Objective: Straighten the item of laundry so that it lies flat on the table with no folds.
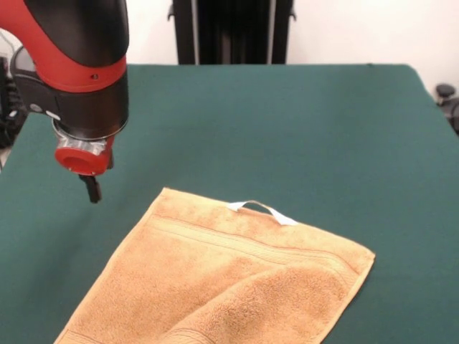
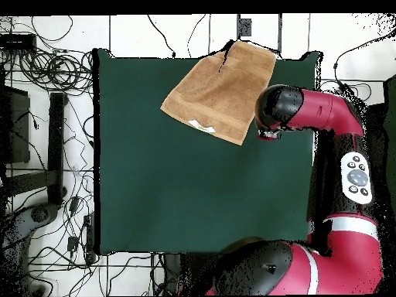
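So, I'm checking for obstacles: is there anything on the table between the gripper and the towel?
No. In the front view, only bare green table shows between the gripper and the towel's nearest corner.

A white tiled floor point(image 2: 193, 31) surrounds the work area in the overhead view, its dark grout lines point(image 2: 109, 31) running across it. Loose black cables point(image 2: 46, 66) trail over the tiles in tangles along one side. A long black bar point(image 2: 56, 143) lies among them, next to a dark boxy unit point(image 2: 14, 124) at the edge. In the front view, a black upright stand point(image 1: 233, 32) rises against a plain white wall point(image 1: 358, 32).
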Motion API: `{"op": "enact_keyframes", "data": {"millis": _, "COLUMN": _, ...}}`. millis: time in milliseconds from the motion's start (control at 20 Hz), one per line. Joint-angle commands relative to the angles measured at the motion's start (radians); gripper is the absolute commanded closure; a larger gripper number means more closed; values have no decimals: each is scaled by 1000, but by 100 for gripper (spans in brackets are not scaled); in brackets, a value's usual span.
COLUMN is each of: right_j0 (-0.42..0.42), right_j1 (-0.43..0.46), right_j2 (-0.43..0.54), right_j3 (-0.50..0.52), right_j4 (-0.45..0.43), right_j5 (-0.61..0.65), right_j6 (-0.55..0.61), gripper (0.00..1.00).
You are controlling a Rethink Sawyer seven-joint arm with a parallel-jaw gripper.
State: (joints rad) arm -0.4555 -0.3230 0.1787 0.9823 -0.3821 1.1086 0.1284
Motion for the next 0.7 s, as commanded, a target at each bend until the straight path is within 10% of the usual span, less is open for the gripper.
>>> {"op": "enact_keyframes", "data": {"millis": 50, "right_j0": 17, "right_j1": 74, "right_j2": 55, "right_j3": 126, "right_j4": 86, "right_j5": 44, "right_j6": 265, "gripper": 0}}
{"op": "enact_keyframes", "data": {"millis": 700, "right_j0": 43, "right_j1": 111, "right_j2": 50, "right_j3": 98, "right_j4": 120, "right_j5": 22, "right_j6": 246, "gripper": 0}}
